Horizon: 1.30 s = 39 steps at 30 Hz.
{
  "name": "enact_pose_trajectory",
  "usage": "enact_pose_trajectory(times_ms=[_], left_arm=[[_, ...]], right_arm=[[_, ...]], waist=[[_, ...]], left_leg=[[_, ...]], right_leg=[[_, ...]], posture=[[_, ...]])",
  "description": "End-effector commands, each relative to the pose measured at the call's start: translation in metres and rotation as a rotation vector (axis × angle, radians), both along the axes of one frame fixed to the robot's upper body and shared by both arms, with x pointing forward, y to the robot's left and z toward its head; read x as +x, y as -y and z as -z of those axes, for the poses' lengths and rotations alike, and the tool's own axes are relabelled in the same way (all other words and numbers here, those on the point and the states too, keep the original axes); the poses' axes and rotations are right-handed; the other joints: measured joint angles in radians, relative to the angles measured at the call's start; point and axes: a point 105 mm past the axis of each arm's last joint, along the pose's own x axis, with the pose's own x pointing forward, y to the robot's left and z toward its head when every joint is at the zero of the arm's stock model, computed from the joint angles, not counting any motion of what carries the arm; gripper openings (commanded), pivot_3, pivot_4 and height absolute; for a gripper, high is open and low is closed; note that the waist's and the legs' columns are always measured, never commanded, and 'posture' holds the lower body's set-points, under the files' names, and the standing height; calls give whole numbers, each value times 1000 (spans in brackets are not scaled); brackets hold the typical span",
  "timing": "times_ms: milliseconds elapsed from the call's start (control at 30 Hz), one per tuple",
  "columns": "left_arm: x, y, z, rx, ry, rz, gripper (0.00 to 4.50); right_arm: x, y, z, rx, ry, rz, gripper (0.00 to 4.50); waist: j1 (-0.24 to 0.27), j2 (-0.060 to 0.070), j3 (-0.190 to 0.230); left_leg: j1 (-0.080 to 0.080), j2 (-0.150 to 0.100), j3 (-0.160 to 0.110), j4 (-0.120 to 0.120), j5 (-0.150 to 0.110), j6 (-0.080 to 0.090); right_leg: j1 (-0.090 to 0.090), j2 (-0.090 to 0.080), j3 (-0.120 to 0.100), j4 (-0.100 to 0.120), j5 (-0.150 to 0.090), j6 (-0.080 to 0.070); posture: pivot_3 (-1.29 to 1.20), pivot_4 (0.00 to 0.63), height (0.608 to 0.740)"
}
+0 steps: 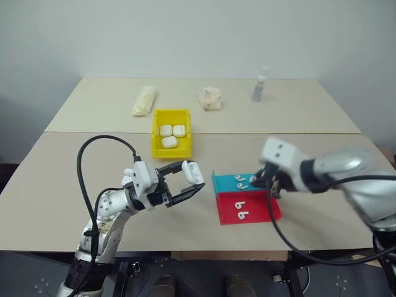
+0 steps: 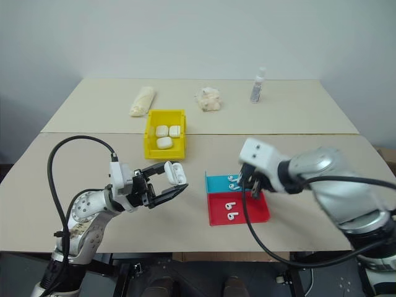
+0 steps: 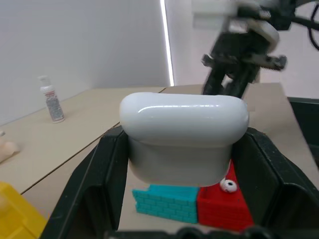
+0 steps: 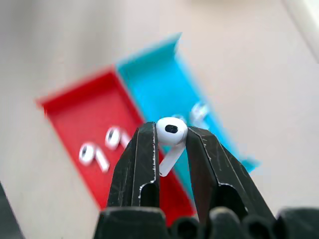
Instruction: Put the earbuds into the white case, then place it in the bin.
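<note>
My left gripper (image 1: 192,182) is shut on the white case (image 1: 192,172), holding it above the near table, left of the trays. From the left wrist the case (image 3: 183,134) sits between the black fingers (image 3: 89,189). My right gripper (image 1: 271,183) hovers over the right end of the blue tray (image 1: 221,183), shut on one of the earbuds (image 4: 171,131), its stem hanging between the fingers. Two earbuds (image 1: 242,182) lie in the blue tray and two more earbuds (image 1: 241,210) in the red tray (image 1: 263,211). The yellow bin (image 1: 158,141) stands behind, holding three white cases (image 1: 170,135).
On the far table stand a small clear bottle (image 1: 260,85), a crumpled pale lump (image 1: 209,98) and a pale wrapped bundle (image 1: 143,100). A seam runs between the two tables just behind the bin. My left arm's black cable (image 1: 83,179) loops over the near left table.
</note>
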Motion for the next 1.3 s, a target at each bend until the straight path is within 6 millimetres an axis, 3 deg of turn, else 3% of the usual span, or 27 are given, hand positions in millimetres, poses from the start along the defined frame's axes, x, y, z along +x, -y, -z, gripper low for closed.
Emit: enact_pose_trajectory(times_ms=[33,167,433,767,1300], left_arm=[[-16,13,-26,-27,71,139,2778],[-20,20,-41,-68,96,216,2778],[-25,33,-53,-87,115,318,2778],[-27,35,-56,-80,115,346,2778],[-25,36,-53,-60,97,339,2778]], right_arm=[[-24,-16,-64,257,281,-228,698],[-45,-27,-90,488,386,-418,698],[-65,-46,-91,759,417,-706,698],[-51,-50,-64,751,441,-717,698],[-37,-61,-48,739,423,-726,698]], waist=[[0,0,0],[-2,0,0],[-6,0,0],[-6,0,0],[-6,0,0]], left_leg=[[0,0,0,0,0,0],[1,0,0,0,0,0],[1,0,0,0,0,0],[2,0,0,0,0,0],[2,0,0,0,0,0]], right_leg=[[0,0,0,0,0,0],[1,0,0,0,0,0],[1,1,0,1,0,0],[1,1,0,1,0,0],[1,1,1,1,0,0]], posture=[[0,150,740],[0,150,740],[0,150,740],[0,150,740],[0,150,740]])
